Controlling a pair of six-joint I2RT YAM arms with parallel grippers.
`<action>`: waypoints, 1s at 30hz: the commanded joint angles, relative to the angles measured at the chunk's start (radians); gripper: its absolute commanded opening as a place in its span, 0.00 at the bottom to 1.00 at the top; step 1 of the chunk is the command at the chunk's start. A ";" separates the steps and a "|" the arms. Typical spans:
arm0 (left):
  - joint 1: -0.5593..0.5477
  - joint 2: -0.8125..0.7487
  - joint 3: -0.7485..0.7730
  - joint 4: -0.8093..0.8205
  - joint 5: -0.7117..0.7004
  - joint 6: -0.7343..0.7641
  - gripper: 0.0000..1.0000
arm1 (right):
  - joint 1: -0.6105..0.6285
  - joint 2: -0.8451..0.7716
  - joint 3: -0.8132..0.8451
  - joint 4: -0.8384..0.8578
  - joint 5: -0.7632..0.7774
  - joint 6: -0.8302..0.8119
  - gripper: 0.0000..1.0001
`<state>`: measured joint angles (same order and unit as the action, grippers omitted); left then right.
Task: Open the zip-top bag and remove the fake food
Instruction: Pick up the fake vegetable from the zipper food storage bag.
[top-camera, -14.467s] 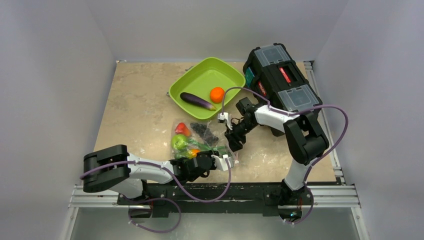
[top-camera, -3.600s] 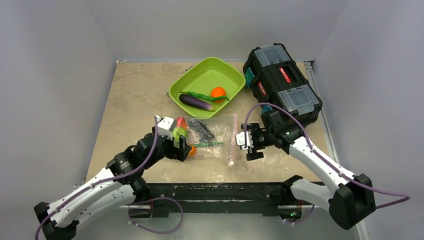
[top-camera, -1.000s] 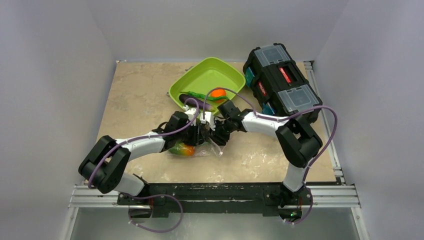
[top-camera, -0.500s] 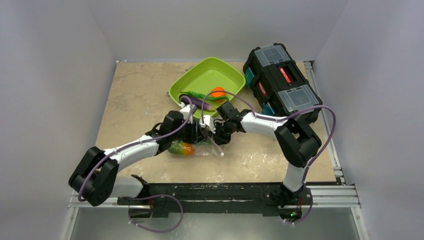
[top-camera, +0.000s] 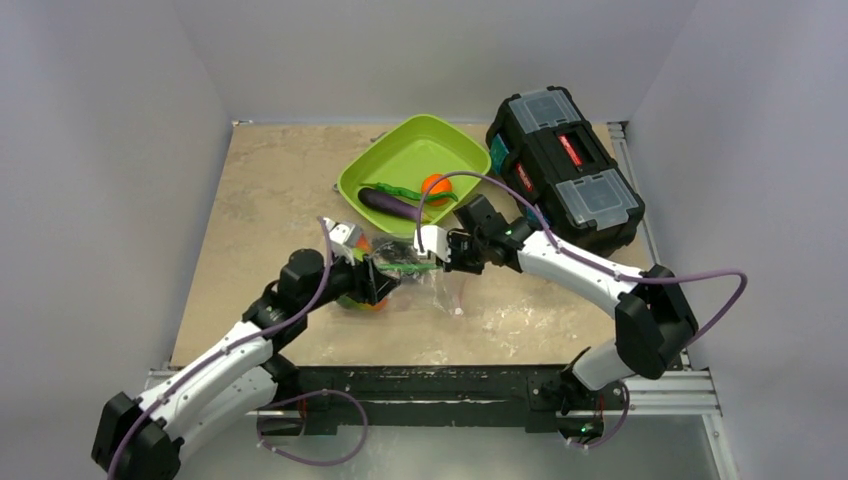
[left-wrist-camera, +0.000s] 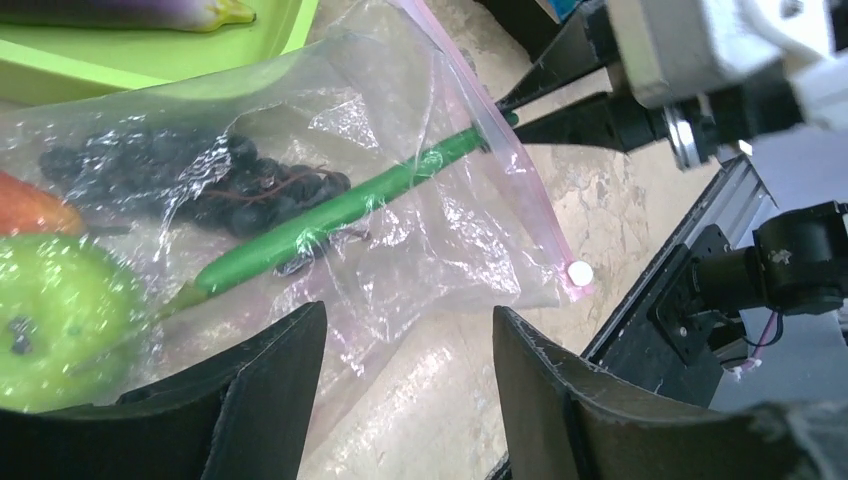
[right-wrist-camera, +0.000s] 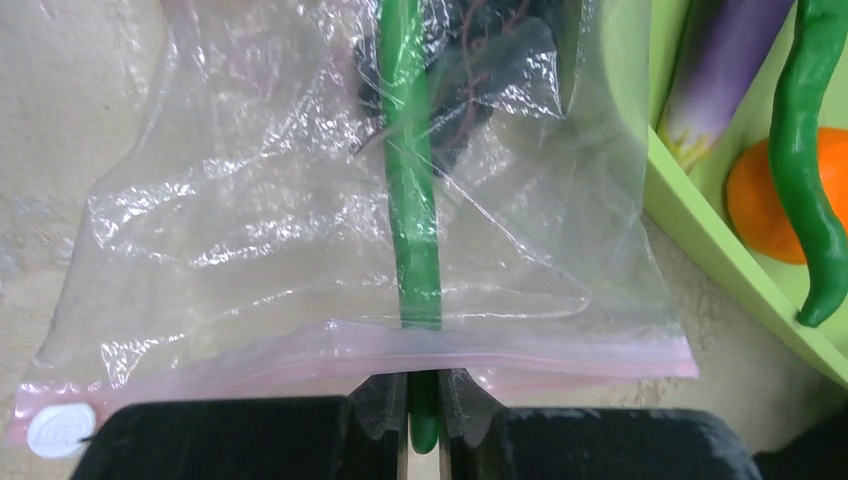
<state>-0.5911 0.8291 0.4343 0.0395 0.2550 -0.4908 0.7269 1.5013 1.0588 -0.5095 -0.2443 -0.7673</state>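
Note:
The zip-top bag (right-wrist-camera: 300, 220) lies on the table with its pink zip strip (right-wrist-camera: 300, 362) toward my right gripper; it also shows in the top view (top-camera: 440, 292) and the left wrist view (left-wrist-camera: 400, 230). My right gripper (right-wrist-camera: 424, 395) is shut on the end of a long green pod (right-wrist-camera: 410, 180) that sticks out through the bag's mouth. Dark grapes (left-wrist-camera: 250, 185), a green apple (left-wrist-camera: 50, 320) and a red fruit (left-wrist-camera: 25, 205) lie inside the bag. My left gripper (left-wrist-camera: 405, 325) is open and empty over the bag's near corner, at its closed end (top-camera: 388, 280).
The lime-green tray (top-camera: 400, 150) behind the bag holds a purple eggplant (top-camera: 390, 203), an orange (top-camera: 435, 184) and a green chili (right-wrist-camera: 810, 150). A black toolbox (top-camera: 565, 165) stands at the back right. The tray's rim (right-wrist-camera: 700, 215) is close beside the bag.
My right gripper has risen with the green pod, pulling its end out through the bag's mouth. My left arm has risen and moved a little to the left.

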 joint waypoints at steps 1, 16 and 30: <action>0.001 -0.173 -0.064 -0.007 -0.027 0.035 0.63 | 0.005 -0.033 -0.016 -0.075 0.120 -0.062 0.00; 0.001 -0.445 -0.100 -0.204 -0.123 0.029 0.78 | 0.004 -0.207 -0.090 -0.192 0.291 -0.069 0.00; 0.002 -0.512 -0.068 -0.350 -0.245 0.026 0.85 | -0.107 -0.536 -0.190 -0.351 0.458 -0.088 0.00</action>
<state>-0.5911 0.3328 0.3237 -0.2729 0.0654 -0.4747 0.6693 1.0462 0.8822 -0.7822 0.1478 -0.8356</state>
